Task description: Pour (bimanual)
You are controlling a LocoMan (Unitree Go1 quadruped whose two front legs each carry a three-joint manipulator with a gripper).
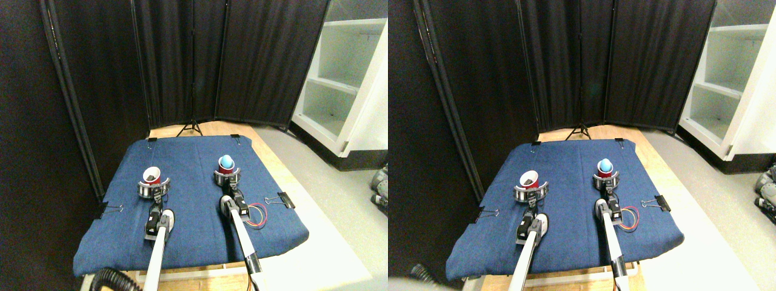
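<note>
Two pale manipulators are seen reaching up over a blue cloth [200, 224] spread on the bench [285, 176]. The left hand [153, 189] is closed around a red cup [151, 176] tilted toward the camera; the right hand [227, 179] is closed around an upright red cup [225, 170] holding a blue ball [226, 161]. Binder clips [280, 199] are fixed at the cloth's edges. Black curtains [182, 60] and white shelving [345, 73] are seen behind. No writing can be read.

One wide cam, two eyes side by side, sits high above the robot's arms. Looks fwd and down at the counter [285, 200]. Both halves show nearly the same.
</note>
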